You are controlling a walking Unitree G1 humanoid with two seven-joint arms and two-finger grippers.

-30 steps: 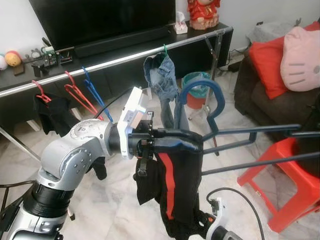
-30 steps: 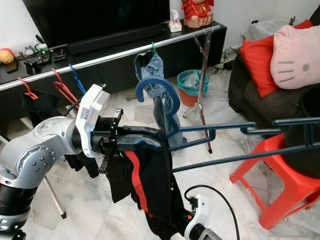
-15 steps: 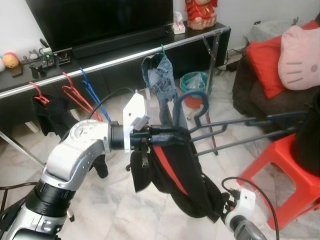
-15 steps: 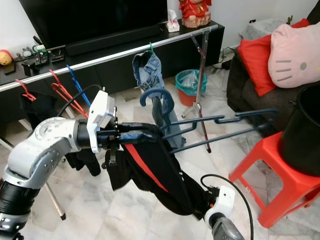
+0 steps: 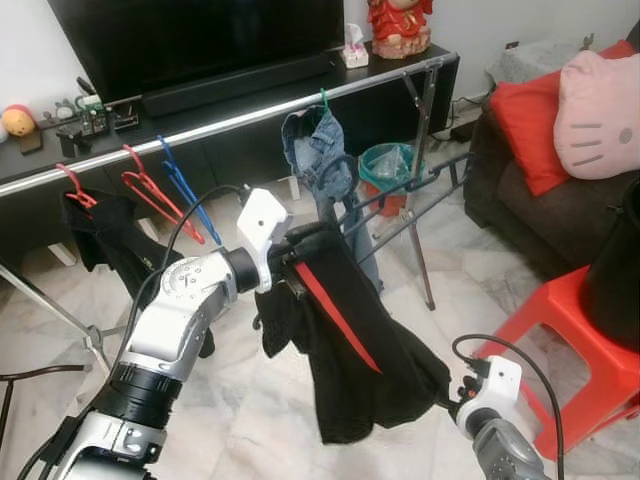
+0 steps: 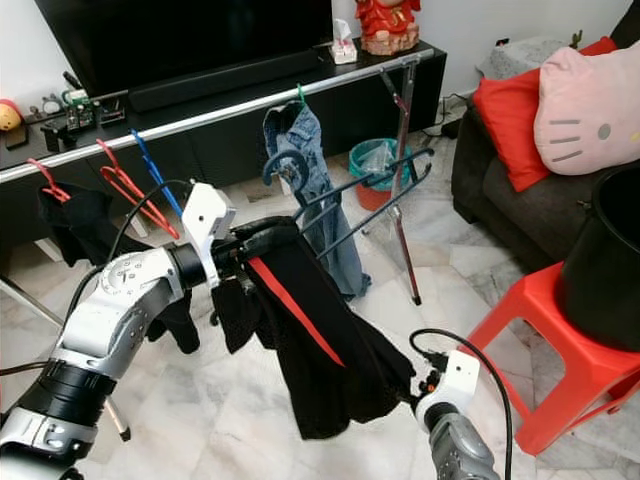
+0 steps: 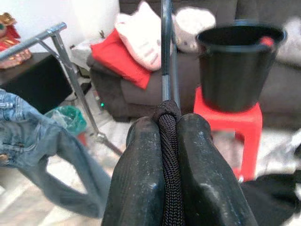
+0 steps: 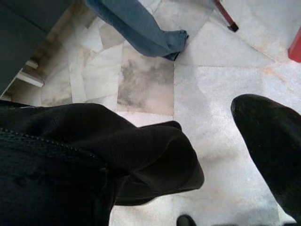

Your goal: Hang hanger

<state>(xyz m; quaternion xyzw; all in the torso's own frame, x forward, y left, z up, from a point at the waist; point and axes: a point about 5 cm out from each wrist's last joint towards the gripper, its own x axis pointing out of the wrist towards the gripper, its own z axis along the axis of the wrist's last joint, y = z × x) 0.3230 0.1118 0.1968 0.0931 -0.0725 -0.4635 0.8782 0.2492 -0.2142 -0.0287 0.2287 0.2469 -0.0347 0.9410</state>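
The left pincer [image 7: 169, 155] is clamped tight on the dark blue plastic hanger [image 5: 385, 195], its 2 black fingers [image 7: 141, 174] squeezing a fold of the black garment with a red stripe [image 5: 345, 340] against the hanger's bar. Gripping through the cloth likely keeps the garment from sliding off while the arm is stretched out. The arm holds the hanger raised and pointing toward the long silver clothes rail [image 5: 200, 130], with the hook near the blue denim jeans [image 5: 320, 150] hanging there; that height and reach suit getting the hook over the rail, which is not yet done.

The right pincer [image 8: 221, 155] sits low by the garment's bottom hem. 1 black finger [image 8: 273, 146] shows over the marble floor [image 8: 225, 75] and the cloth lies beside it, but whether the fingers grip the hem I cannot tell.

The hanger's hook overlaps the jeans and is hard to separate from them, so its distance from the rail is unclear. The garment hides only one of the hanger's shoulders, and the left fingertips are in plain view with cloth pinched between them.
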